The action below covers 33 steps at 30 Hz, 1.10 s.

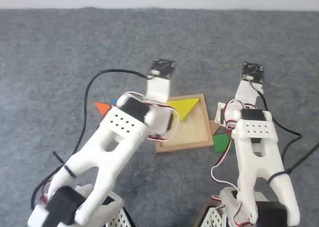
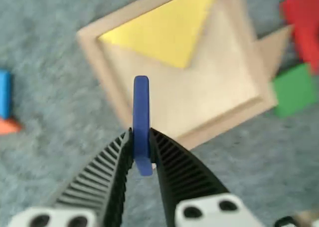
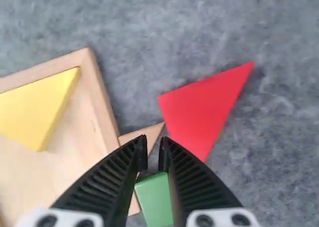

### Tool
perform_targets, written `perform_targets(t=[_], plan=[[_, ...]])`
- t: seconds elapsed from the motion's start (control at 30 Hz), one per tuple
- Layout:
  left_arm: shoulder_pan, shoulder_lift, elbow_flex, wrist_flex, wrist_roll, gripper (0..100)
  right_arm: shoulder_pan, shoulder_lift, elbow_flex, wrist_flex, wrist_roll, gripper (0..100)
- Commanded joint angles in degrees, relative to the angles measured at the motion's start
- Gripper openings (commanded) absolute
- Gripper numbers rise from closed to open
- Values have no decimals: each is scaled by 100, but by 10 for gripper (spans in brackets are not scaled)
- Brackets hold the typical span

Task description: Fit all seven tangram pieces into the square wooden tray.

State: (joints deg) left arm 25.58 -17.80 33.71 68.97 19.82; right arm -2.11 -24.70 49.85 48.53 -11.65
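Note:
The square wooden tray (image 2: 94,52) holds a yellow triangle (image 2: 164,30) in one corner; the tray (image 1: 199,137) also lies mid-table in the high view. My left gripper (image 2: 141,137) hovers over the tray's near-left rim, shut on a dark blue piece (image 2: 142,107) held on edge. My right gripper (image 3: 153,147) is shut with nothing held, just right of the tray, above a green piece (image 3: 154,197). Beside it lie a red triangle (image 3: 204,107) and a small tan triangle (image 3: 142,133). An orange piece (image 1: 102,107) and a light blue piece (image 1: 114,102) lie left of the tray.
Grey carpet (image 1: 60,52) covers the table. A black cable (image 1: 94,92) loops from the left arm across the carpet at the left. Open room lies behind the tray and at the far left.

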Motion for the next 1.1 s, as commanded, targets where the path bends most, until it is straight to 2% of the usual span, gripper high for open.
perform_targets(t=[0.0,0.17,0.33,0.63,0.87,1.07], plan=[[598,343,-848,-290,492,14,233,-303,-378,13,-62,62],[800,1802,-1455,-862,1029,15,215,-303,-378,40,-70,62],[1187,2936,-2273,-527,1301,14,233,-303,-378,22,-70,62],[1240,3165,-2475,-633,1301,27,259,-303,-378,-4,-70,62],[1240,3112,-2475,-510,1301,205,259,-303,-378,-4,-70,62],[1284,2980,-2756,62,1301,225,259,-303,-378,-13,-70,62]])
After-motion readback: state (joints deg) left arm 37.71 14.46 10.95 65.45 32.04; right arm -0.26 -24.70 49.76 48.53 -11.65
